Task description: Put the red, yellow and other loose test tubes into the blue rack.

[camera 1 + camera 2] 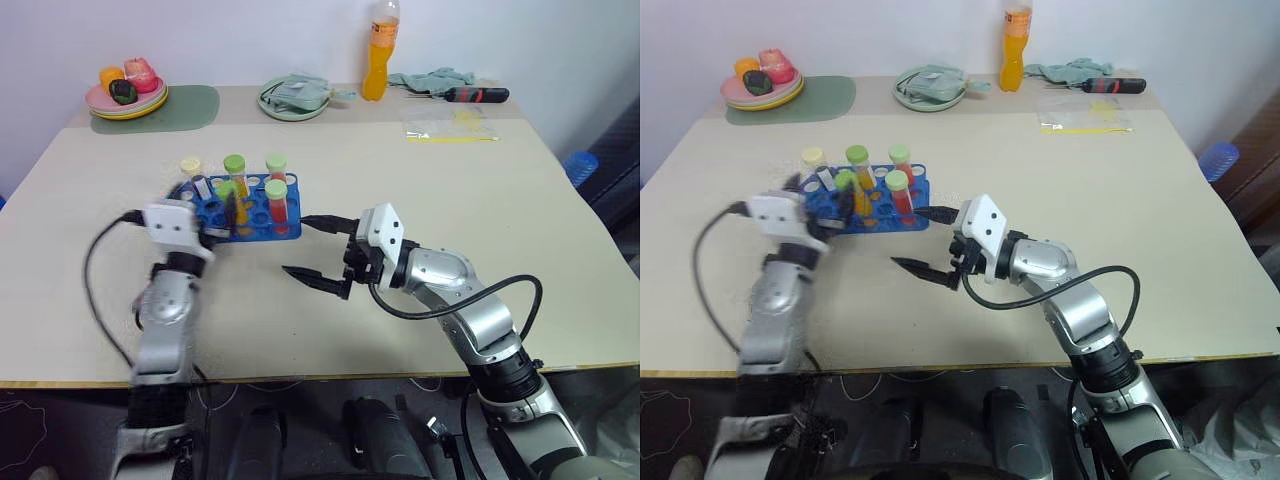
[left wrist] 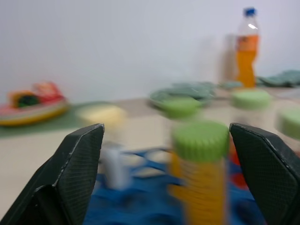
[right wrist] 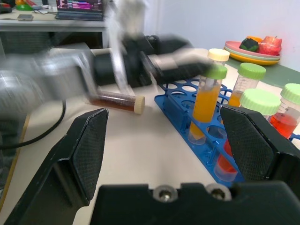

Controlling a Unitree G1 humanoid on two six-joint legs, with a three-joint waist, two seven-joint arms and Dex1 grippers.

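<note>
The blue rack (image 1: 262, 215) stands left of the table's middle. Several capped tubes stand upright in it: green-capped ones with orange liquid (image 3: 206, 101) and red liquid (image 1: 277, 203), and a yellow-capped one (image 1: 190, 167). My left gripper (image 2: 166, 131) is open at the rack's near left corner, with one finger (image 2: 77, 164) on each side of a standing orange tube (image 2: 200, 178). A loose tube of dark brown liquid with a cream cap (image 3: 117, 101) lies on the table beside the rack, under my blurred left arm. My right gripper (image 1: 300, 247) hangs open and empty just right of the rack.
At the back of the table are stacked plates with fruit (image 1: 127, 95) on a green mat (image 1: 190, 105), a green plate with a cloth (image 1: 293, 98), an orange drink bottle (image 1: 380, 55), a screwdriver (image 1: 480, 95) and a clear bag (image 1: 450, 128).
</note>
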